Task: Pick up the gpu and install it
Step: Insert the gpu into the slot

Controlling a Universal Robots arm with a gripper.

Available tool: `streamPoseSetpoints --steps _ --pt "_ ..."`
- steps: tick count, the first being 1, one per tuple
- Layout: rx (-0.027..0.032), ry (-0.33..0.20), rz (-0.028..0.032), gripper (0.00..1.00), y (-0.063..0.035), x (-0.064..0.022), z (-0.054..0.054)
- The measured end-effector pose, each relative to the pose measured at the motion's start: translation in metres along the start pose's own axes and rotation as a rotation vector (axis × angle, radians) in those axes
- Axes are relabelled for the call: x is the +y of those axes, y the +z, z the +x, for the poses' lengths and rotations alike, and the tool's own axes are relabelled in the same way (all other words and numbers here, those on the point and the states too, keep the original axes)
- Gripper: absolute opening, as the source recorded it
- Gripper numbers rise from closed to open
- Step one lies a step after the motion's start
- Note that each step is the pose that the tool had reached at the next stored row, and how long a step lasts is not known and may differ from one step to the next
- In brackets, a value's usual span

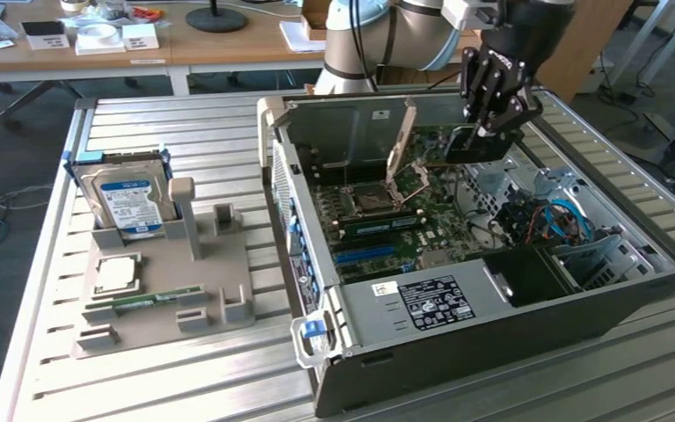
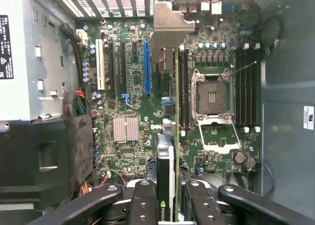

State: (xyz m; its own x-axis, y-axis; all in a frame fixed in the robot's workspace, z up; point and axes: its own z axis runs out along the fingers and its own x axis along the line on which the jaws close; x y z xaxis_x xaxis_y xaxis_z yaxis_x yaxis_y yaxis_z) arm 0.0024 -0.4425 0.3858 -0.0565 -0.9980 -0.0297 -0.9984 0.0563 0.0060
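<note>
The pick-up half of the job looks finished: the gripper (image 1: 492, 121) is clamped on the gpu (image 1: 476, 148), its fingers (image 2: 145, 201) pressed against both faces of the card, which hangs on edge inside the open computer case (image 1: 455, 352), up off the motherboard (image 1: 414, 230) and close to the CPU socket (image 1: 379, 200). In the wrist view the gpu (image 2: 165, 158) is seen edge-on, running away from the gripper (image 2: 171, 200) to its grey metal bracket (image 2: 170, 20); its line falls between the CPU socket (image 2: 211, 94) and the blue expansion slot (image 2: 146, 67), the slot being on the side away from the socket (which slot the card truly stands over I cannot tell, since it is raised above the board). The installing half is not yet done: I judge the card unseated, as its lower edge is plainly clear of the board in the exterior view. Well apart from the CPU socket, outside the case on the exterior view's left, a grey tray (image 1: 214, 294) holds a hard drive (image 1: 127, 198) and a memory stick (image 1: 144, 303).
</note>
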Motion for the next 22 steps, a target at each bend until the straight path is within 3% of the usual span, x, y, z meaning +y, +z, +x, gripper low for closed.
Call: streamPoseSetpoints --steps 6,15,22 --pt "0.0000 0.000 0.0000 0.27 0.0093 0.0015 0.000" --pt "-0.0003 0.000 0.0003 0.27 0.0110 0.0054 0.001" --pt "0.0001 0.000 0.0005 0.27 0.0204 0.0073 0.001"
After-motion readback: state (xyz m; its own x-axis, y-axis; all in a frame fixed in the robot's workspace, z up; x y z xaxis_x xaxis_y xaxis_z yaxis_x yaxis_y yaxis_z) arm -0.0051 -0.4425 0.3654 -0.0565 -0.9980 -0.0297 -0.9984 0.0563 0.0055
